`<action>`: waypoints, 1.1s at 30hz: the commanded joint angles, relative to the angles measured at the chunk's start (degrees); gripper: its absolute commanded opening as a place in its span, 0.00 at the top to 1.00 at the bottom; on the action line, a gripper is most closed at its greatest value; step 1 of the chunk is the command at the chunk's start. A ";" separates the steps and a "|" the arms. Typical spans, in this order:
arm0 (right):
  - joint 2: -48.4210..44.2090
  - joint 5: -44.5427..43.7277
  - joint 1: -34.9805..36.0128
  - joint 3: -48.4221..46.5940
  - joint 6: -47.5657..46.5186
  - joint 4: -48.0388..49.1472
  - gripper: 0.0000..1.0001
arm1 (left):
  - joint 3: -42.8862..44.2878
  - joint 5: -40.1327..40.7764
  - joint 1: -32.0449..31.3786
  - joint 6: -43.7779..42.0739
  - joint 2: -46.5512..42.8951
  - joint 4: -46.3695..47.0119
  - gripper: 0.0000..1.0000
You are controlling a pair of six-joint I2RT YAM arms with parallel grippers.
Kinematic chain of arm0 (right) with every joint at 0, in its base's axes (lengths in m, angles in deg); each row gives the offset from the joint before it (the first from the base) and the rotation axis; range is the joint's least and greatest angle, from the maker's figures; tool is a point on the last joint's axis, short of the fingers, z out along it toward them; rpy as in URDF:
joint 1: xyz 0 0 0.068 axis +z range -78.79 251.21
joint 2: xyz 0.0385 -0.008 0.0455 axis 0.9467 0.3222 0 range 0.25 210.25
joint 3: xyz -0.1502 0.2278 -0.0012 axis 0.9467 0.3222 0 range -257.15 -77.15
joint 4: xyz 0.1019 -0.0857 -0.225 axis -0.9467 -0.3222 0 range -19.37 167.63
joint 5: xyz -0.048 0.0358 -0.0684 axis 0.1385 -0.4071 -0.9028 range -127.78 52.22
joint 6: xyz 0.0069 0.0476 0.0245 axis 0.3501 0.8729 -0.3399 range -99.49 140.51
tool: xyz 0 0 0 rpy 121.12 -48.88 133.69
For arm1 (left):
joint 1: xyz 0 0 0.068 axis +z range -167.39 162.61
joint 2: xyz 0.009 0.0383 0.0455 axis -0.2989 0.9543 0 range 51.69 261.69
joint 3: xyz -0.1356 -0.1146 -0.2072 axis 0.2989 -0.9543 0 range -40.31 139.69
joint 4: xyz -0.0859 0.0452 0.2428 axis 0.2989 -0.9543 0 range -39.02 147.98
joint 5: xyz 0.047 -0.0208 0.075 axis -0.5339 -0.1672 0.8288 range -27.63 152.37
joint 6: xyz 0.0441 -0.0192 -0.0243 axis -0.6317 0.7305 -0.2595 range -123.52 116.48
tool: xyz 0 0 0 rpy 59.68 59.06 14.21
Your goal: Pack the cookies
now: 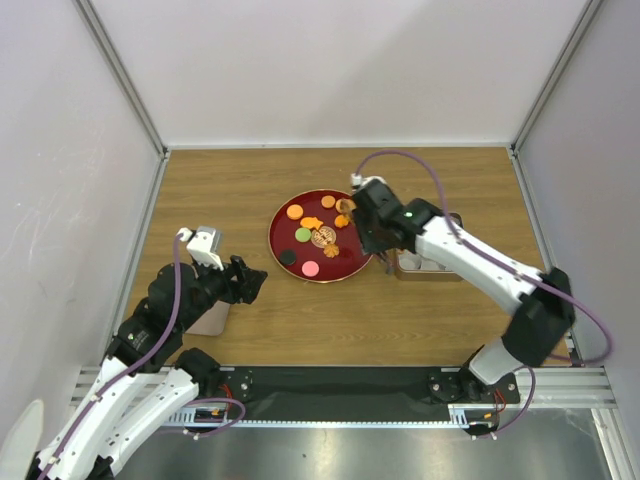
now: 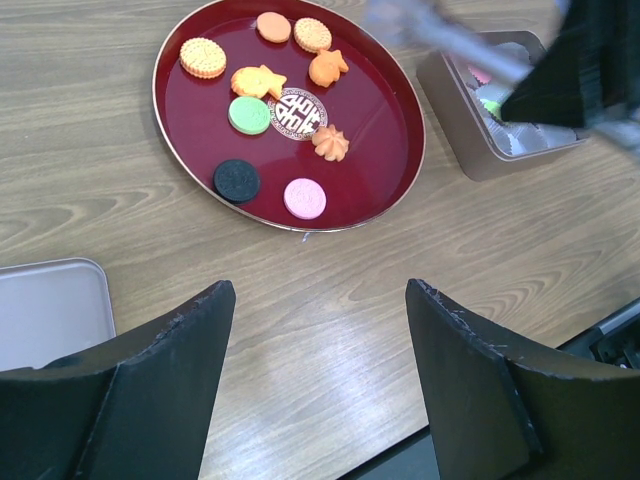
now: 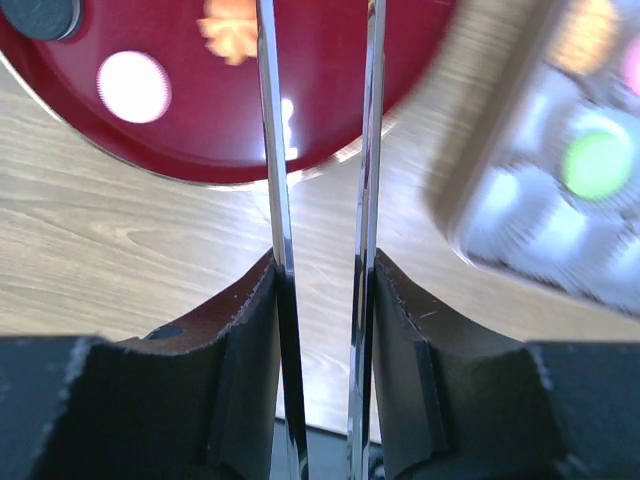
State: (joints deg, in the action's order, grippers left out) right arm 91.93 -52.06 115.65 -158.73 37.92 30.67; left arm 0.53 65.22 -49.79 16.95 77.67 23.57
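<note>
The right claw (image 3: 322, 268) is pressed onto a pair of thin metal tongs (image 3: 273, 150). Its two fingers squeeze the blades, which stand close together with a narrow gap between them. The tips of the tongs leave the wrist view at the top, so I cannot tell if they pinch something. The blades point over the right part of the red plate (image 3: 200, 150).

Most of the cookies (image 2: 258, 80) lie on the plate, apart from each other. Several orange ones are at the far side, a green cookie (image 2: 249, 114) is near the middle, and a black cookie (image 2: 237, 180) and a pink cookie (image 2: 304, 198) are by the near rim. The pink cookie lies left of the blades and does not touch them. Another green piece (image 3: 598, 163) sits in a white paper cup inside the tin, right of the blades.

The left claw (image 2: 315, 340) is spread wide and holds nothing. It hangs over the table on the near side of the plate, well apart from the cookies. A flat grey tray (image 2: 50, 310) shows partly behind its left finger.
</note>
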 commanded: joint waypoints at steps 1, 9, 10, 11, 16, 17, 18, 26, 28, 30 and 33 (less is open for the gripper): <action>-8.08 -2.24 -3.39 4.22 2.54 -1.90 0.71 | 0.21 -0.04 -0.29 -0.52 0.39 1.63 0.24; -23.47 -1.26 -17.71 15.04 5.35 -5.59 0.69 | 0.29 -0.66 -0.29 -0.61 1.36 1.63 0.24; -25.13 -1.62 -18.60 15.74 5.62 -6.38 0.69 | 0.29 -0.66 -0.29 -0.61 1.36 1.72 0.24; -25.67 -1.71 -19.48 17.06 5.53 -6.82 0.68 | 0.29 -0.57 -0.29 -0.61 1.36 1.63 0.24; -26.64 -2.33 -25.02 18.92 5.18 -9.02 0.67 | 0.29 -0.74 -0.38 -0.69 1.71 1.54 0.24; -26.20 -1.98 -25.72 18.83 4.57 -8.85 0.67 | 0.29 -0.74 -0.29 -0.69 1.80 1.54 0.24; -25.94 -1.80 -26.51 18.74 4.30 -8.85 0.67 | 0.29 -0.83 -0.29 -0.69 2.06 1.63 0.24; -21.72 3.56 -32.40 19.09 2.54 -8.85 0.65 | 0.21 -1.18 -0.29 -0.87 2.59 1.81 0.24; -20.58 4.87 -33.02 19.00 2.54 -9.90 0.66 | 0.21 -1.27 -0.29 -0.87 2.76 1.72 0.24; -20.75 6.11 -33.37 19.00 2.63 -10.17 0.66 | 0.21 -1.27 -0.29 -0.87 2.85 1.63 0.24; -21.71 5.50 -33.46 19.35 2.54 -10.78 0.65 | 0.21 -1.36 -0.29 -0.87 2.94 1.72 0.24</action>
State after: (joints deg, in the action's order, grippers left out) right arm 71.65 -47.34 82.54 -139.38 41.28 20.84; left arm 0.53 64.72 -49.79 16.92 80.29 23.57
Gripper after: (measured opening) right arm 0.400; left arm 0.758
